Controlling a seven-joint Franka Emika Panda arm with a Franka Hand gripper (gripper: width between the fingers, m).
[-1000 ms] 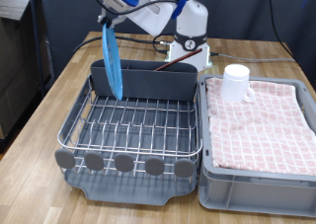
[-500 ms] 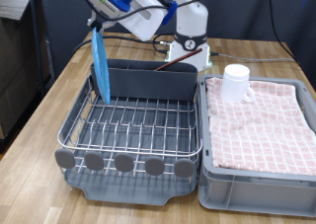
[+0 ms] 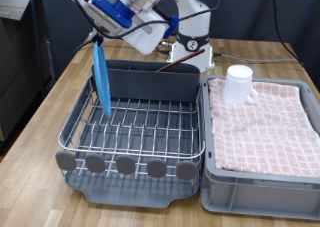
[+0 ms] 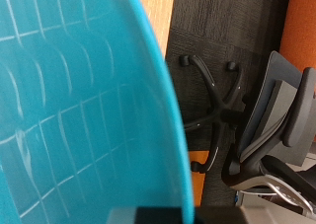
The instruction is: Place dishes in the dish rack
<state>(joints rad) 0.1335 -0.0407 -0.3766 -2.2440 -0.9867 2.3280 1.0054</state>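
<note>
My gripper (image 3: 98,37) is shut on the top edge of the light-blue plate (image 3: 101,79). It holds the plate upright and edge-on over the dish rack (image 3: 135,127), at the exterior view's left, with the lower edge near the wires. In the wrist view the plate (image 4: 79,115) fills most of the picture, and the rack's grid reflects in it. The white mug (image 3: 238,85) stands on the pink checked cloth in the grey crate (image 3: 262,177). The wooden spoon's handle shows at the rack's back compartment.
The rack's tall grey back compartment (image 3: 150,82) stands just behind the plate. The robot base (image 3: 192,42) is at the exterior view's top. The wooden table (image 3: 45,117) lies left of the rack. An office chair (image 4: 247,115) shows past the plate.
The gripper has carried the plate towards the exterior view's left and lowered it, turning it more upright, to the rack's left side. The mug has not moved.
</note>
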